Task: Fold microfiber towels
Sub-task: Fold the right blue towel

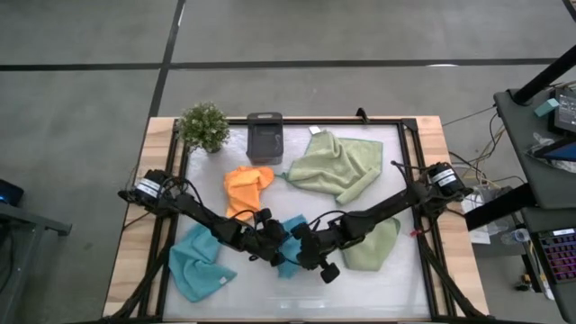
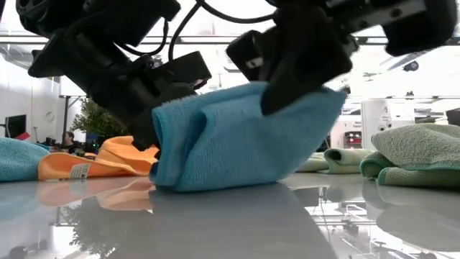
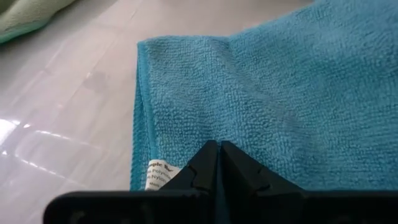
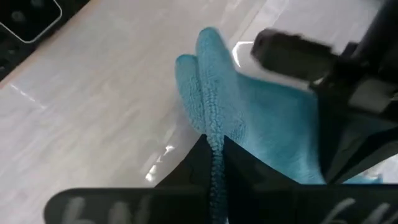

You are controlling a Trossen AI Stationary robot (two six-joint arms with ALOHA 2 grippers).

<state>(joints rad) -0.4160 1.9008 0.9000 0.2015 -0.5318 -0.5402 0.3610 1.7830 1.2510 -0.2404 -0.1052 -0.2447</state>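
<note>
A light blue towel [image 2: 237,144] stands bunched at the table's near middle, also seen in the high view as the blue towel [image 1: 290,263]. My left gripper [image 3: 219,148] is shut on its left end, and my right gripper [image 4: 214,144] is shut on its raised top right. A second blue towel [image 1: 198,265] lies crumpled at the near left. An orange towel [image 1: 247,187] lies behind my left arm. One green towel [image 1: 337,166] lies at the far right, and another [image 1: 373,245] lies under my right arm. My left gripper pinches the blue towel between its two fingers beside the white label [image 3: 158,175], near one edge. The fingers come slanting down from the table's left. That end [image 2: 162,122] is low, and the towel's lower part [image 2: 215,181] rests on the table. My right gripper pinches a bunched edge [image 4: 214,127] of the blue towel between its two fingers, with more than one layer showing. The fingers slant down from the table's right. The held top [image 2: 302,97] is lifted, and the cloth hangs from it to the table.
A small potted plant [image 1: 205,126] and a dark grey box [image 1: 265,137] stand at the far edge. The table's raised frame [image 1: 409,144] runs around the white top. Bare tabletop [image 1: 297,301] lies along the near edge.
</note>
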